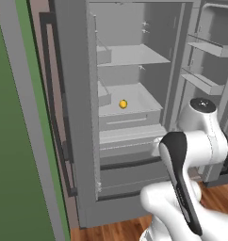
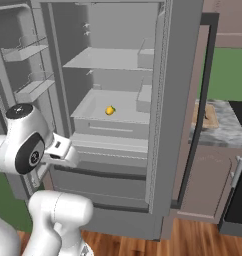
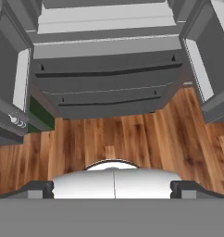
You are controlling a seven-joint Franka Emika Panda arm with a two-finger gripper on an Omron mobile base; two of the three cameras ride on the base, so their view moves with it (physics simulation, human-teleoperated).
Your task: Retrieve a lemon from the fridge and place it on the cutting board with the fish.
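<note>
The robot's white arm point(image 1: 191, 188) bulked nearest the base cameras, rising from the lower right of the left base view and blocking the fridge's lower right corner and part of the wooden floor point(image 1: 116, 229). From the right base camera its elbow point(image 2: 25, 145) covered the lower left of the open compartment. The gripper itself could not be made out from either base camera, but the hand camera showed both dark finger tips far apart, so the jaws stood wide open. The fridge point(image 1: 78, 117) stood with both doors swung open; the left door's dark handle point(image 1: 54, 108) ran down its edge, and the right door's bins point(image 1: 205, 47) were partly cut off by the frame. The lemon point(image 1: 123, 104) sat alone on a pale middle shelf point(image 1: 144, 101), well apart from the arm and above the drawers point(image 3: 109, 88), which the hand camera looked down on over plank flooring. From the right, the lemon point(image 2: 110, 110) lay toward the shelf's middle. Beyond the right-hand door point(image 2: 173, 100), a sliver of the tan cutting board point(image 2: 207, 117) showed on the marbled countertop point(image 2: 223, 132), mostly hidden by that door; whatever lay on it was too small to tell.
</note>
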